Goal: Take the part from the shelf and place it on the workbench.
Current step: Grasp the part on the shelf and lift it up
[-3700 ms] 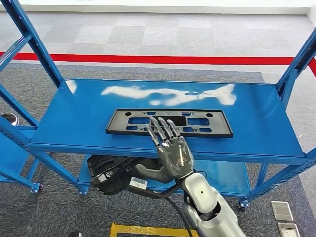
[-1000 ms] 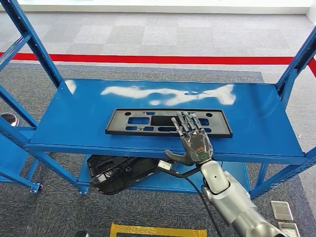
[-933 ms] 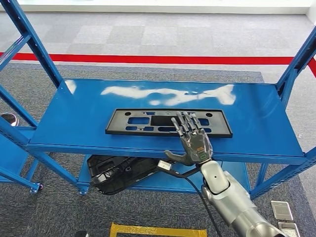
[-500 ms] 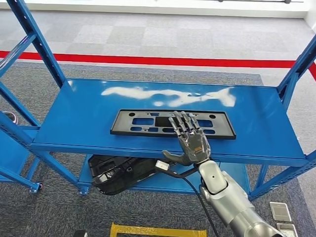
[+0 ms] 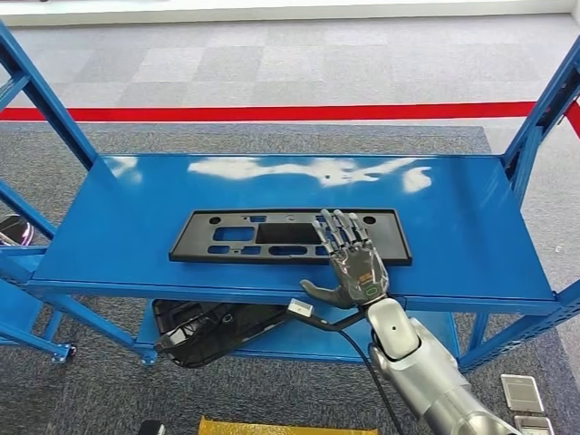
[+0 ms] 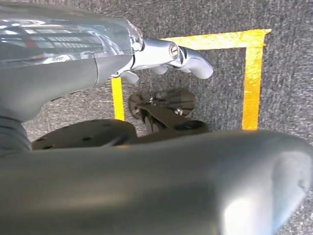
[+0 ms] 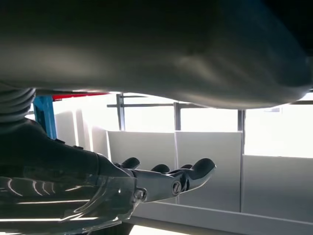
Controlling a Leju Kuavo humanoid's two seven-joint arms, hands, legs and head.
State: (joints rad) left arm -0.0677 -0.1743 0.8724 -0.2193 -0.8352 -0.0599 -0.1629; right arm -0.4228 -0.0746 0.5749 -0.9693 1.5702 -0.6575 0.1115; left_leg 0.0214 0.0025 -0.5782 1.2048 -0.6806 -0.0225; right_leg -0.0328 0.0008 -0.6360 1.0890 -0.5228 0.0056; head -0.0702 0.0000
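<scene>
The part (image 5: 260,237) is a flat black rectangular plate with several cut-outs, lying along the top level of the blue shelf (image 5: 444,227). My right hand (image 5: 352,267) is over the plate's near right section, back of the hand up, fingers spread and pointing away, thumb out over the shelf's front edge. It holds nothing; I cannot tell whether the fingertips touch the plate. The right wrist view shows its fingers (image 7: 173,183) stretched out flat. In the left wrist view my left hand (image 6: 173,54) hangs over the carpet with fingers extended and nothing in them.
A bulkier black part (image 5: 205,326) lies on the shelf's lower level. Blue uprights (image 5: 41,95) stand at the shelf's corners. A red floor line (image 5: 274,113) runs behind, yellow tape (image 5: 274,426) marks the carpet in front, and grey square plates (image 5: 523,394) lie at the lower right.
The right hand has moved right along the plate, from near its middle to its right section. The camera has shifted since half a second ago, so the whole shelf sits differently.
</scene>
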